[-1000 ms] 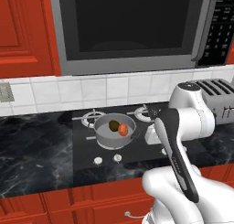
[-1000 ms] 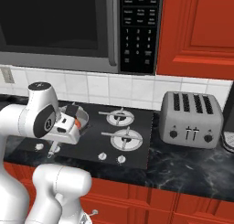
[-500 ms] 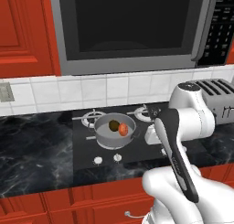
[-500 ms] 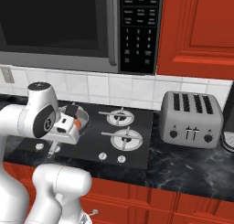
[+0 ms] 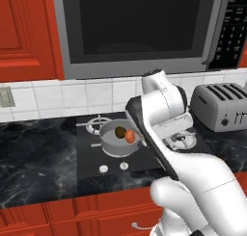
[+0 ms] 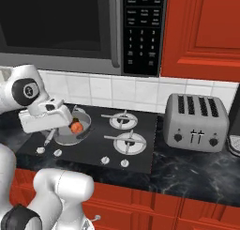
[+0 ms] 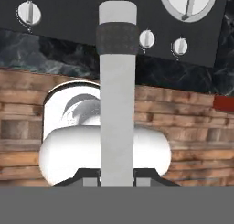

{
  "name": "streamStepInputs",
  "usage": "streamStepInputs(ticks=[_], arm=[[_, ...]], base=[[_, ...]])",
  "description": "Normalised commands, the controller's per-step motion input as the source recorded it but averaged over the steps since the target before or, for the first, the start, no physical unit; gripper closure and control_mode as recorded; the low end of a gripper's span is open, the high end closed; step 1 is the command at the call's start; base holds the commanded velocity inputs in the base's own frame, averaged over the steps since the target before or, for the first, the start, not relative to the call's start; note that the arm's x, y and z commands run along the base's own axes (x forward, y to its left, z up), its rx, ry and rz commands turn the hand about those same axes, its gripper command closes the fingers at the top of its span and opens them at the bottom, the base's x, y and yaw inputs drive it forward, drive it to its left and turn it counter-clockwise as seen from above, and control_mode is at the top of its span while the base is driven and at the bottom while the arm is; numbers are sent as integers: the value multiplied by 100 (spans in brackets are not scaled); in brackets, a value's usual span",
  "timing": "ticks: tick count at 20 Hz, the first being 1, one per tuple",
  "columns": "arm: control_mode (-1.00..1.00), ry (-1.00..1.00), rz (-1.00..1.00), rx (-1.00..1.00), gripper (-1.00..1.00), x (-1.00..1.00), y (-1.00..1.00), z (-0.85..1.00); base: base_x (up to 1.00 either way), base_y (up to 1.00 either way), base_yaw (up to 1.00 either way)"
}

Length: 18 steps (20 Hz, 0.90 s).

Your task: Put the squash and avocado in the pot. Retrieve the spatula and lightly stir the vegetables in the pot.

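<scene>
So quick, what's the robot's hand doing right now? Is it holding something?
Gripper: shut on the spatula; its long silver-grey handle runs straight up from between the fingertips.

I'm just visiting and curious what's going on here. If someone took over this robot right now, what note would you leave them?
End effector: shut on the spatula, whose handle runs out between the fingers towards the stove's front knobs.
Things: squash and avocado lie side by side inside the pot on the stove's front left burner.
Done: both vegetables are in the pot, and the spatula is picked up.
Left: bring the spatula's blade into the pot and stir lightly.
</scene>
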Motion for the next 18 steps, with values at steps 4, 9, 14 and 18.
streamStepInputs(ticks=[4, 9, 14, 18], arm=[[-100, 54, 19, -48, 100, 64, 0, 19], [-100, 37, 24, -31, 100, 16, -14, -4], [-100, 18, 30, -7, 100, 0, -24, -22], [-100, 2, 23, -3, 100, 0, -3, 5]], base=[[0, 0, 0], [0, 0, 0], [0, 0, 0], [0, 0, 0]])
